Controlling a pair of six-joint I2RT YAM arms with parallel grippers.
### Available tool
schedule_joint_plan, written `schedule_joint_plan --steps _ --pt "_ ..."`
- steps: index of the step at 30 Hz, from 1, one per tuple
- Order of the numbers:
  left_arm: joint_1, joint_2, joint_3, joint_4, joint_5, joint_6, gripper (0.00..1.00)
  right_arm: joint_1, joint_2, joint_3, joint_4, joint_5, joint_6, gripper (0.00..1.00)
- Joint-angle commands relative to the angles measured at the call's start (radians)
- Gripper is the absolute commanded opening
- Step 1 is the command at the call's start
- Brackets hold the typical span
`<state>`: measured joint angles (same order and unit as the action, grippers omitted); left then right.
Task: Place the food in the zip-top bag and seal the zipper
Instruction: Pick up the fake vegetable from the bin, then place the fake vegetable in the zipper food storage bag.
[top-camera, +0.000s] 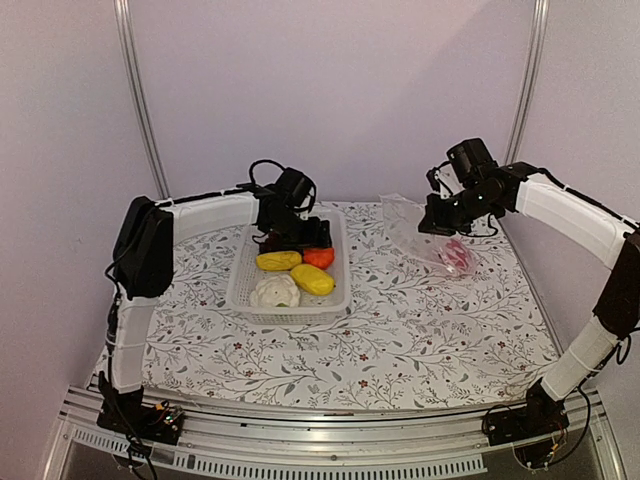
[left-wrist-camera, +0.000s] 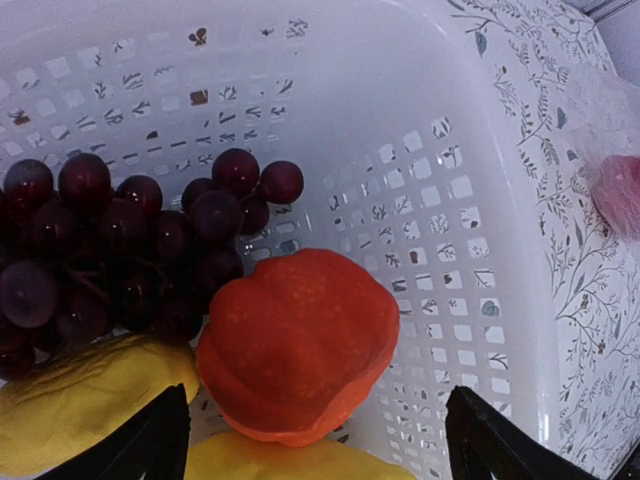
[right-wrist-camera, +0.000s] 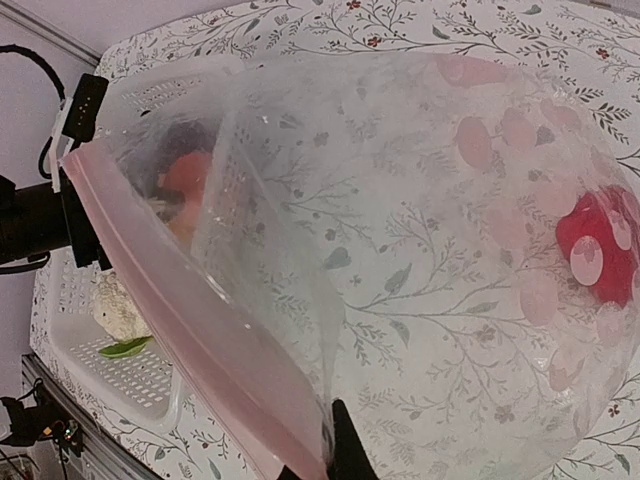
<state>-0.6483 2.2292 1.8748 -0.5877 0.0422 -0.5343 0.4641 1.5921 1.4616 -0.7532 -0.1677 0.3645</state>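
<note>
The white basket (top-camera: 240, 285) holds the purple grape bunch (left-wrist-camera: 110, 250), the orange round fruit (left-wrist-camera: 295, 345), two yellow pieces (top-camera: 278, 261) (top-camera: 313, 279) and the cauliflower (top-camera: 275, 292). My left gripper (left-wrist-camera: 320, 450) is open over the basket's far end, with its fingers (left-wrist-camera: 165, 440) on either side of the orange fruit and apart from it. My right gripper (right-wrist-camera: 335, 460) is shut on the mouth edge of the clear zip-top bag (right-wrist-camera: 430, 250) and holds it up at the back right. The pinkish zipper strip (right-wrist-camera: 180, 300) runs along the open mouth. The red pepper (right-wrist-camera: 600, 250) lies inside the bag.
The basket stands left of centre on the floral tablecloth (top-camera: 400, 330). The bag (top-camera: 415, 225) hangs about a basket's width to the right of it. Metal frame posts (top-camera: 135, 90) stand at the back corners.
</note>
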Motion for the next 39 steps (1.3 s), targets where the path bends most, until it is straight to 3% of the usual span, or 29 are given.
schedule_joint_plan --steps 1,7,12,16,26,30,35,39 --pt "0.004 0.079 0.092 -0.051 -0.009 -0.047 0.88 0.005 -0.045 0.009 -0.023 -0.014 0.006 0.0" --pt "0.006 0.169 0.147 -0.048 0.032 -0.062 0.86 0.005 -0.07 -0.002 -0.032 -0.012 0.01 0.0" --pt "0.002 0.171 0.154 -0.04 0.06 -0.055 0.7 0.005 -0.079 -0.003 -0.034 -0.008 0.008 0.0" --pt "-0.002 0.108 0.122 -0.036 0.018 -0.046 0.61 0.005 -0.088 -0.013 -0.025 -0.001 0.011 0.0" --pt "-0.001 -0.154 0.017 -0.004 -0.019 -0.002 0.58 0.007 -0.089 -0.042 0.007 -0.014 0.019 0.0" --pt "-0.005 -0.279 -0.069 0.104 0.072 -0.013 0.57 0.021 -0.079 -0.03 0.013 -0.014 0.019 0.0" --pt "-0.068 -0.418 -0.163 0.374 0.236 0.029 0.56 0.045 -0.051 0.008 0.016 -0.025 0.031 0.0" --pt "-0.122 -0.445 -0.18 0.511 0.328 0.037 0.55 0.054 -0.015 0.057 0.016 -0.044 0.044 0.0"
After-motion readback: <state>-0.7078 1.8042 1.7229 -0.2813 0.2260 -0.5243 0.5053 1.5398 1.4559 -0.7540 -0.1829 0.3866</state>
